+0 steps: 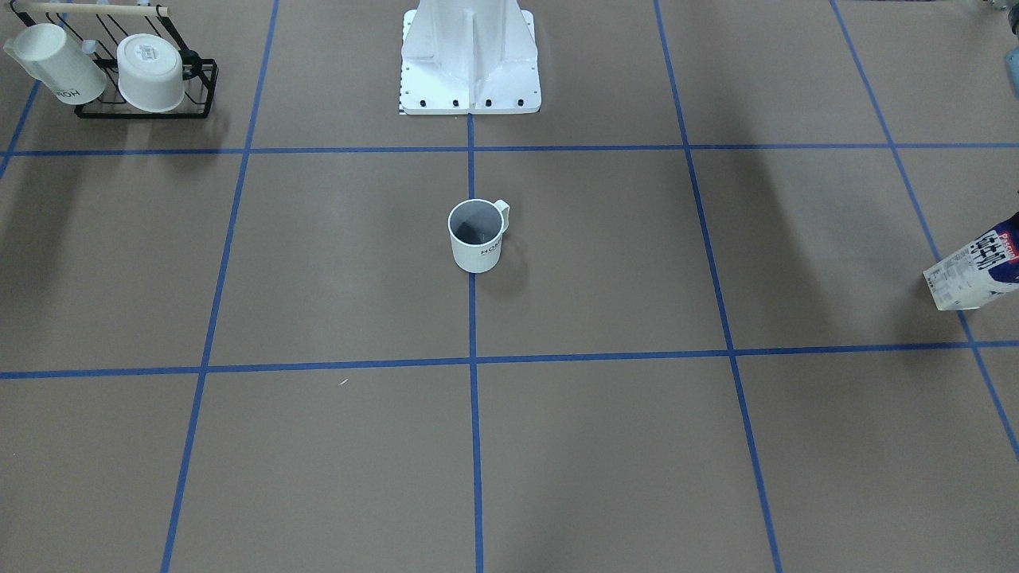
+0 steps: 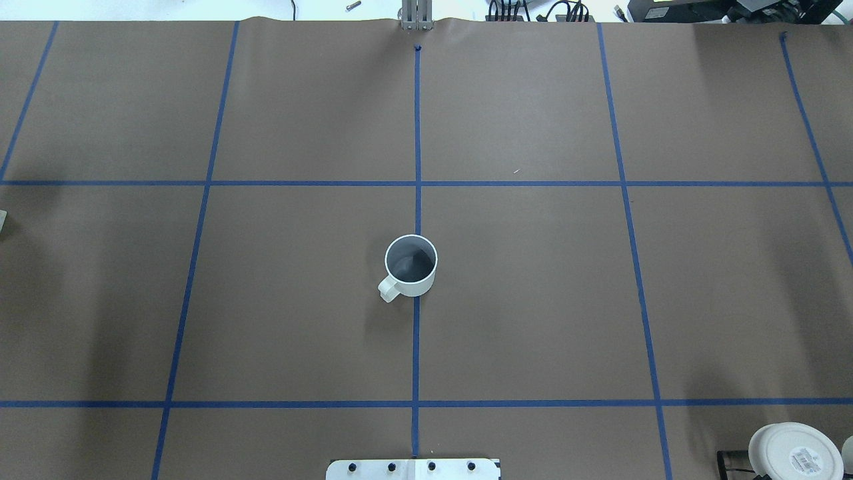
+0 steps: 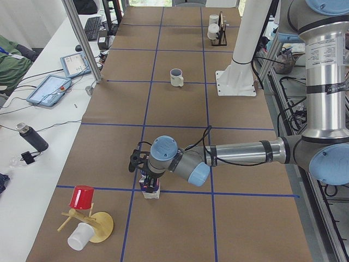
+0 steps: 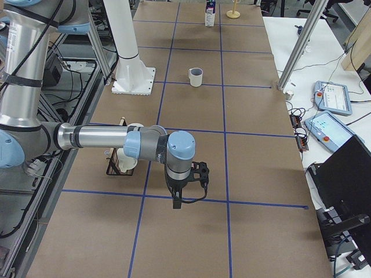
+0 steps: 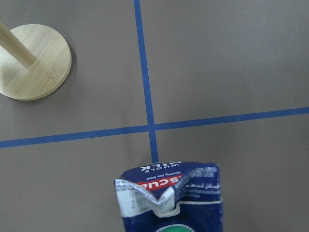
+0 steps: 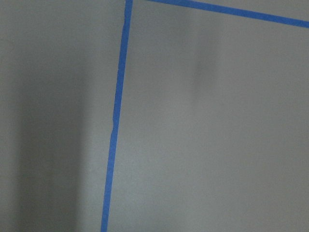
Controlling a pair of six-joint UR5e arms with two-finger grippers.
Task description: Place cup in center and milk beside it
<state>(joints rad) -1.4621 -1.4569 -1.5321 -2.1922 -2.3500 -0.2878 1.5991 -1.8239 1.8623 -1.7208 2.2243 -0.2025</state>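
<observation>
white cup (image 2: 411, 267) upright on the center (image 2: 416, 333); milk (image 5: 169, 198) at left end below left gripper (image 3: 146, 176); cannot tell grip there; no grip on right gripper (image 4: 178, 200).

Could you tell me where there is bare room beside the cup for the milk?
The grid cells either side of the cup, flanking the middle tape line, are bare. Crowded only at the far ends: the black rack, and the wooden stand by the milk.

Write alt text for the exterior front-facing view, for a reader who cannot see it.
A white cup stands upright on the middle blue tape line of the brown table, below the robot's base. The milk carton shows partly cut off at the right edge; a black rack holding a white mug and tub sits top left.
</observation>
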